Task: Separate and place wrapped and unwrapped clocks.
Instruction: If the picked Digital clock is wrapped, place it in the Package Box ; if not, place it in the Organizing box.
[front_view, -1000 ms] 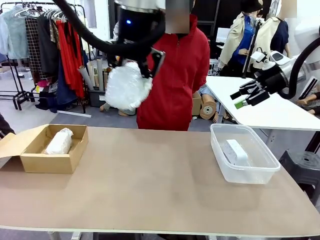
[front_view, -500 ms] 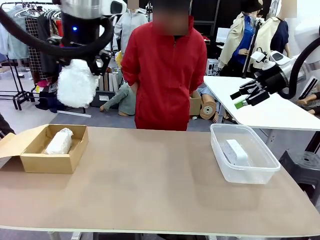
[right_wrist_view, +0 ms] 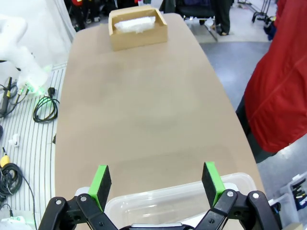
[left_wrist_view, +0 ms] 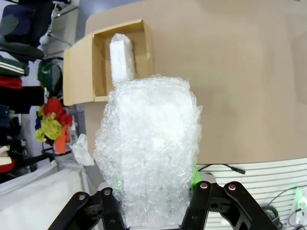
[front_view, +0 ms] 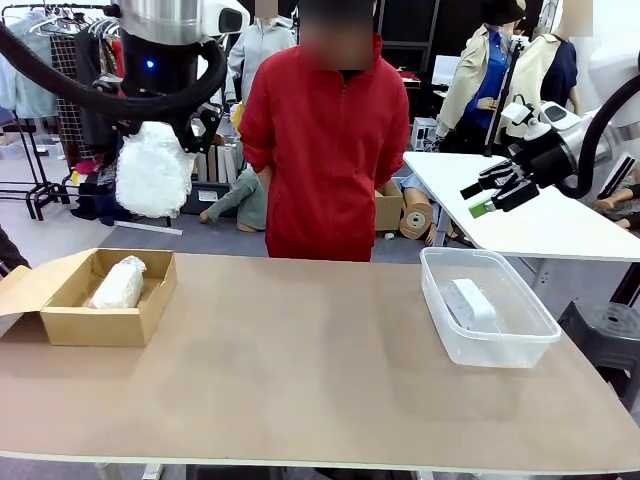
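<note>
With 1 wrapped bundle [front_view: 118, 282] in the cardboard box [front_view: 60, 325] and the bare clock [front_view: 471, 302] in the clear tub [front_view: 500, 348], only the second bundle [front_view: 153, 170], clenched in the left gripper [front_view: 160, 125] high above the box, seems left to place, while the right gripper [right_wrist_view: 157, 181] hangs released.

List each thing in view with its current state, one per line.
Left tool: shut on held bubble-wrap bundle, raised above the cardboard box.
Right tool: open, empty.
Cardboard box: open, second bundle lying inside.
Plastic tub: lidless, bare clock inside.
</note>
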Robot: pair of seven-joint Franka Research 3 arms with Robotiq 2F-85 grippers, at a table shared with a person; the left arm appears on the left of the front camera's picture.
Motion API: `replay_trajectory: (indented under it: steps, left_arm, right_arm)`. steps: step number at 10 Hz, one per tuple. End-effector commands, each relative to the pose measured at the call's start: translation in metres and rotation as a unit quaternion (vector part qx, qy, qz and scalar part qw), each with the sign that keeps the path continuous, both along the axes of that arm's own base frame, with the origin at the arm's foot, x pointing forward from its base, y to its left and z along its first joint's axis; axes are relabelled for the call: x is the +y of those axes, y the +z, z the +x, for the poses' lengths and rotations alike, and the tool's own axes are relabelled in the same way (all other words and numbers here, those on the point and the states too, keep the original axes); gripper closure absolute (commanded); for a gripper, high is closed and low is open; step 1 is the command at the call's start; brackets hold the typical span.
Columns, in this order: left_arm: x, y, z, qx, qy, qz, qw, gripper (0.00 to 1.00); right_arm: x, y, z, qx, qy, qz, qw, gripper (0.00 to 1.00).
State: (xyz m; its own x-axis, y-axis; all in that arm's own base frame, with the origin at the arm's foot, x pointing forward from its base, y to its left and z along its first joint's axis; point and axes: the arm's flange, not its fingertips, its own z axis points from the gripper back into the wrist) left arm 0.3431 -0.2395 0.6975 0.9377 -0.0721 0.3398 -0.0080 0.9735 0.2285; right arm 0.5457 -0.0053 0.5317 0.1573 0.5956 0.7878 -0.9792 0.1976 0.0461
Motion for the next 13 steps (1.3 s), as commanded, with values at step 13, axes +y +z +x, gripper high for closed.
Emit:
replay_trajectory:
  steps: [13]
  left_arm:
    - [0.156,-0.152,0.091,0.102,-0.032,-0.105,0.989,1.0]
  right_arm:
    - [0.001,0.002,-0.001,-0.002,0.0,0.001,1.0,0.0]
